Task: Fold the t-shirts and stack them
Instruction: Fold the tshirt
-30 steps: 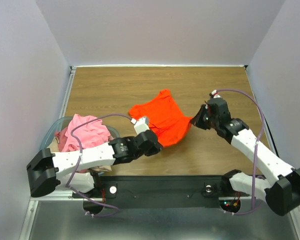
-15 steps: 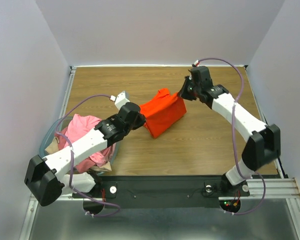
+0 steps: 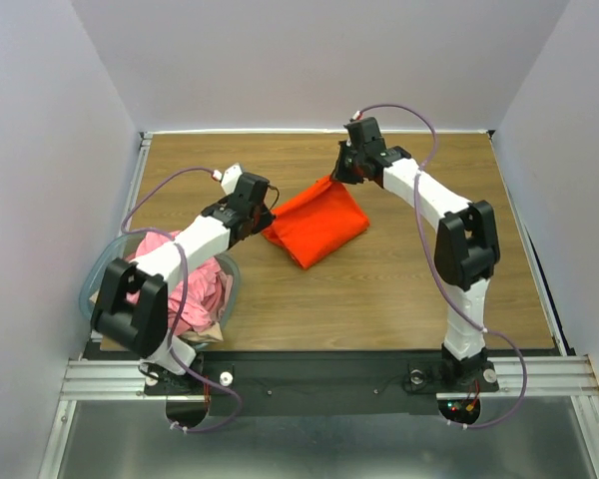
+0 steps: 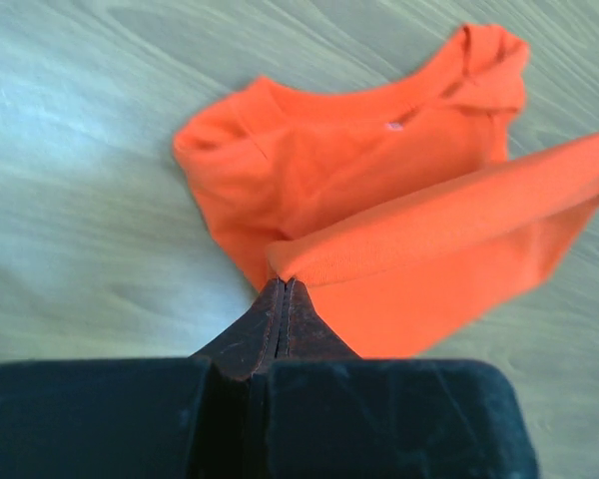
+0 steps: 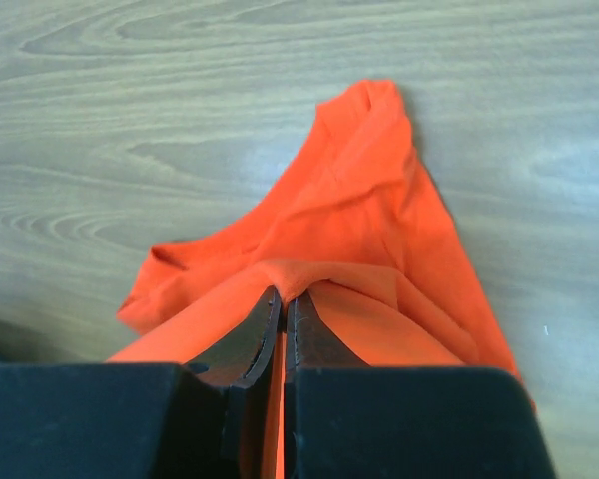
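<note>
In the middle of the desk (image 3: pixel 399 289) the orange shirt (image 3: pixel 317 225) is lying doubled over, left fingers (image 4: pixel 268 321) and right fingers (image 5: pixel 304 334) each pinching closed on its raised edge, pink shirts (image 3: pixel 195 299) sitting in the basket (image 3: pixel 98 274) near left.

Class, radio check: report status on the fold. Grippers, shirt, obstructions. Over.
Left gripper shut on orange t-shirt hem. Right gripper shut on opposite end of same hem. Shirt partly folded on table. Pink shirt in basket, out of the way.
</note>
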Available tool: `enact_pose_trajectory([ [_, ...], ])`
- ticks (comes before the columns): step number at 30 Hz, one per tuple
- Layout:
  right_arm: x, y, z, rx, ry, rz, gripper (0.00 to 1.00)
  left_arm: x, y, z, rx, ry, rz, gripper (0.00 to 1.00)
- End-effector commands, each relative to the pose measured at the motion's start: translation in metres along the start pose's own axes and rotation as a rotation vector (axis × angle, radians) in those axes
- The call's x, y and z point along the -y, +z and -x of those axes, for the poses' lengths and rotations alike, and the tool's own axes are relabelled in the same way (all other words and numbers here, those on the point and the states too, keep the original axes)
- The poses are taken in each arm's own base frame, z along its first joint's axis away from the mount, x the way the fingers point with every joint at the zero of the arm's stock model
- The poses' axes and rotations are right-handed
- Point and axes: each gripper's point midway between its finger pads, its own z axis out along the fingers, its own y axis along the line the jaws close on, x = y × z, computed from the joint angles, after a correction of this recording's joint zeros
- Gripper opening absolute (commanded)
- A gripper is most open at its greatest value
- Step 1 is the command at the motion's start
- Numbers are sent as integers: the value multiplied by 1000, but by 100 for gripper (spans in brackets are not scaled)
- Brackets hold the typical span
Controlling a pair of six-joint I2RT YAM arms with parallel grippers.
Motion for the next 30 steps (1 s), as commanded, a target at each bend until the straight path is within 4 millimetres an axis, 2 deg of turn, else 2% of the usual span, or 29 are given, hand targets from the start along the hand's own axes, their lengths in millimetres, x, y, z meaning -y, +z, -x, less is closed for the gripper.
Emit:
enact_pose_trajectory([
  [1, -7, 24, 24, 60, -25, 4, 1, 1, 18, 24, 25, 23, 38, 0],
  [2, -3, 38, 20, 48, -23, -6, 1, -3, 30, 27, 17, 18, 59, 0],
  [3, -2, 38, 20, 48, -22, -8, 1, -3, 35, 26, 10, 22, 62, 0],
  [4, 0, 50, 17, 39, -14, -17, 2, -4, 40, 27, 4, 38, 63, 0],
  [5, 3, 54, 16, 35, -6, -25, 2, -7, 51, 21, -19, 47, 80, 6],
  [6, 6, 57, 15, 31, 3, -28, 4, -5, 54, 26, -23, 43, 76, 15],
  [7, 9, 63, 13, 24, 8, -33, 19, -4, 56, 25, -32, 48, 78, 28],
  [8, 9, 65, 12, 16, 7, -26, 33, -4, 59, 26, -33, 55, 81, 53],
  [9, 10, 65, 13, 15, -6, -22, 67, -3, 61, 27, -32, 53, 86, 64],
  [10, 8, 63, 14, 16, -18, -15, 79, -1, 60, 29, -29, 55, 79, 80],
  [11, 8, 61, 15, 19, -34, -12, 89, 0, 58, 31, -25, 55, 75, 83],
  [14, 3, 47, 23, 35, -121, 15, 96, 3, 52, 34, -20, 56, 59, 90],
  [17, 17, 39, 21, 40, -216, -28, 99, 5, 44, 33, -18, 47, 27, 91],
  [20, 28, 33, 10, 11, -307, -38, 100, -2, 47, 12, -75, 45, 12, 91],
  [21, 35, 34, -2, -19, -326, -47, 100, -5, 49, 9, -83, 40, 16, 91],
  [25, 51, 38, -23, -74, -393, -62, 100, -11, 58, -10, -136, 29, 14, 91],
  [30, 62, 50, -36, -109, -394, -85, 99, -13, 62, -23, -173, 20, 0, 92],
])
